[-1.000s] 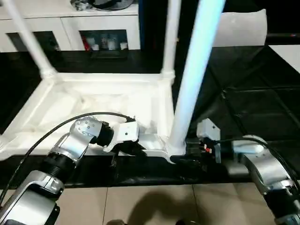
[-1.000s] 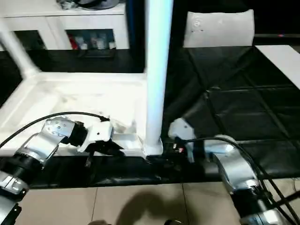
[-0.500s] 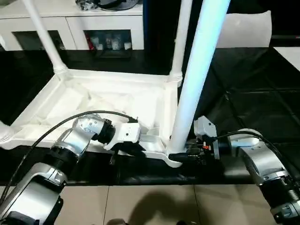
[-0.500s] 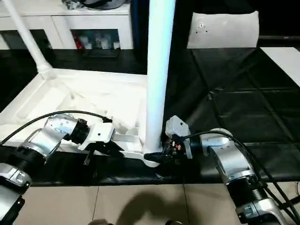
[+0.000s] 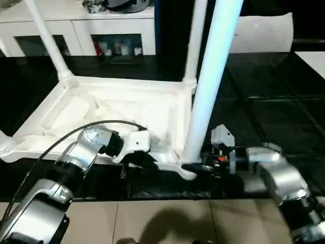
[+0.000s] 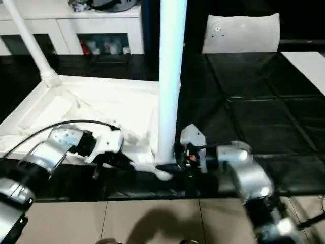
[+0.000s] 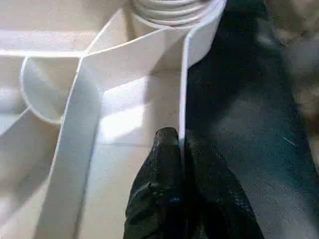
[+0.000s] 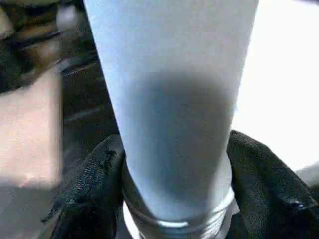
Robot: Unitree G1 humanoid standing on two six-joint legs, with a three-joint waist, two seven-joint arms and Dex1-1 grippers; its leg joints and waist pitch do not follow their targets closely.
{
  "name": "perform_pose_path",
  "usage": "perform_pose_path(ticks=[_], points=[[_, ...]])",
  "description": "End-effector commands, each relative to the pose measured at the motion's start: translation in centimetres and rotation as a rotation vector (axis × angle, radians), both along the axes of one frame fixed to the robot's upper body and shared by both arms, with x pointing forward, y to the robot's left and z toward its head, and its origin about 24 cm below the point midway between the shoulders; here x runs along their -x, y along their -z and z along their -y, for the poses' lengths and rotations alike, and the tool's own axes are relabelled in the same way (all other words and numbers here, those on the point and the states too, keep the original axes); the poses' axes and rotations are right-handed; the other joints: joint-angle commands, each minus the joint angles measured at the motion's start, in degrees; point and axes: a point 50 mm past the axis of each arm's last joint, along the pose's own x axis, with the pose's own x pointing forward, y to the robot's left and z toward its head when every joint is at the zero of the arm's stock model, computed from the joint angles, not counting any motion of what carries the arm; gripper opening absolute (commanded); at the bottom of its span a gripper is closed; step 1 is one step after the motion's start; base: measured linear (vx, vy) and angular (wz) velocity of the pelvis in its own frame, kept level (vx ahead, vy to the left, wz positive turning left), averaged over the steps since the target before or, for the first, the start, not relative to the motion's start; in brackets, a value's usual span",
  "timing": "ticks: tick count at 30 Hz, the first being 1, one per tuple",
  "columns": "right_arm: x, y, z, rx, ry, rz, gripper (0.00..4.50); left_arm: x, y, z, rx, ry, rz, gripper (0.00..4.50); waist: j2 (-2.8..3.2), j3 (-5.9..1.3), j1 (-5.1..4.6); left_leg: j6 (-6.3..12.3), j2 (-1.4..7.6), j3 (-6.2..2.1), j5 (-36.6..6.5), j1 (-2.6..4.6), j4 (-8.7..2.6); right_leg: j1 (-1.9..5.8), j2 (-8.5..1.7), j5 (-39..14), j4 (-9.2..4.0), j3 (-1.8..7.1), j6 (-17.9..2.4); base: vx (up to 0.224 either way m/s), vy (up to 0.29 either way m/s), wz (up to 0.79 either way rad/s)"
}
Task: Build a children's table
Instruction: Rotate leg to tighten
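Observation:
The children's table lies upside down on the black-covered work table, its ribbed white underside facing up. Three white legs stand in its corner sockets: far left, far right and near right. My left gripper is shut on the top's near rim, beside the near right corner, one finger on each side of the thin wall. My right gripper reaches in from the right. It is closed around the base of the near right leg, with black fingers pressing both sides.
A white cabinet runs along the back. A flat white panel stands at the back right, and a white strip lies at the right edge. Tan floor begins just in front of the work table.
The right gripper's fingers have narrowed around the base of the near right leg. The left gripper has kept its hold on the rim. The head view has shifted a little.

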Motion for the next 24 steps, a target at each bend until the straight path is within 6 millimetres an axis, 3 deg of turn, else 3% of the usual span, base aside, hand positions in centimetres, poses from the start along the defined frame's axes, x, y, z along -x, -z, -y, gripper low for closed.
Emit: perform_pose_path(ticks=[1, 3, 6, 8, 9, 11, 12, 15, 18, 19, 20, 24], points=[[-0.5, 0.9, -2.3, -0.029, 0.121, -0.034, 2.68, -1.0, -1.9, 2.3, 0.164, -0.145, 0.064, 0.0, -0.46, -3.74, -0.7, 2.1, -0.63, 1.06, -10.44, -0.54, -3.81, 3.46, -2.78, -30.43, -5.58, 2.05, -1.79, 0.0, 0.0, 0.0], [-1.0, 1.0, -2.9, -0.04, 0.194, -0.047, 2.68, -1.1, -2.0, 2.8, 0.18, -0.186, 0.071, 0.0, -0.7, -3.72, -1.84, 2.23, -0.94, 0.89, -10.97, -0.85, -3.7, 3.67, -2.57, -31.63, -6.07, 1.5, -0.52, 0.0, 0.0, 0.0], [-2.2, 1.3, -4.4, -0.061, 0.341, -0.088, 2.68, -1.3, -2.2, 4.1, 0.2, -0.276, 0.092, 0.0, -0.52, -3.74, -3.68, 3.01, -1.23, 0.76, -11.19, -1.18, -3.46, 3.67, -2.4, -30.96, -6.19, 1.3, -0.69, 0.0, 0.0, 0.0], [-3.1, 1.4, -5.4, -0.075, 0.449, -0.126, 2.68, -1.6, -2.3, 5.0, 0.212, -0.344, 0.101, 0.0, -0.79, -3.77, -4.53, 3.24, -1.22, 0.77, -10.72, -1.23, -3.4, 3.53, -2.46, -30.45, -6.12, 1.34, -1.23, 0.0, 0.0, 0.0], [-3.3, 1.4, -5.6, -0.075, 0.477, -0.137, 2.68, -1.6, -2.4, 5.2, 0.216, -0.363, 0.103, 0.0, -0.57, -3.79, -5.07, 3.66, -1.31, 0.76, -10.46, -1.14, -3.33, 3.56, -2.39, -30.19, -6.2, 1.27, -1.37, 0.0, 0.0, 0.0], [-3.5, 1.6, -6.3, -0.055, 0.514, -0.137, 2.68, -1.7, -2.5, 5.8, 0.217, -0.398, 0.112, 0.0, -0.69, -3.95, -5.05, 4.22, -1.28, 0.79, -9.78, -1.16, -3.36, 3.58, -2.43, -29.09, -5.96, 1.56, -1.63, 0.0, 0.0, 0.0], [-3.6, 1.7, -6.5, -0.044, 0.528, -0.136, 2.68, -1.6, -2.6, 6.1, 0.212, -0.413, 0.114, 0.0, -0.97, -3.96, -5.18, 4.31, -0.91, 0.67, -8.28, -1.58, -3.58, 3.8, -2.49, -26.79, -5.45, 1.83, -2.51, 0.0, 0.0, 0.0], [-3.8, 1.8, -6.9, -0.054, 0.583, -0.131, 2.68, -1.6, -2.3, 6.5, 0.162, -0.432, 0.146, 0.0, -0.71, -4.1, -4.97, 5.09, -0.65, 0.6, -5.39, -1.63, -3.76, 3.93, -2.6, -21.87, -4.64, 2.31, -4.48, 0.0, 0.0, 0.0], [-3.9, 1.5, -7.0, -0.103, 0.603, -0.138, 3.39, -1.5, -2.0, 6.4, 0.122, -0.431, 0.158, 0.0, -0.58, -4.04, -4.98, 5.7, -0.43, 0.61, -5.26, -1.6, -3.84, 4.02, -2.6, -18.82, -4.17, 2.63, -6.21, 0.0, 0.0, 0.0], [-4.0, 1.4, -6.9, -0.111, 0.606, -0.136, 3.39, -1.5, -2.0, 6.3, 0.114, -0.43, 0.159, 0.0, -0.6, -4.01, -5.0, 5.8, -0.45, 0.67, -5.57, -1.55, -3.86, 4.03, -2.63, -18.85, -4.21, 2.68, -6.36, 0.0, 0.0, 0.0], [-3.9, 1.2, -6.9, -0.119, 0.605, -0.127, 3.42, -1.5, -1.8, 6.1, 0.101, -0.428, 0.162, 0.0, -0.16, -4.0, -5.06, 5.66, -0.44, 0.69, -6.27, -1.44, -3.87, 4.0, -2.65, -18.96, -4.37, 2.68, -6.54, 0.0, 0.0, 0.0], [-3.8, 0.8, -6.1, -0.124, 0.607, -0.084, 3.88, -1.6, -1.8, 5.8, 0.097, -0.426, 0.162, 0.0, 0.01, -4.01, -5.02, 4.97, -0.48, 0.72, -7.58, -1.21, -3.93, 4.05, -2.62, -20.2, -4.51, 2.72, -6.36, 0.0, 0.0, 0.0]])
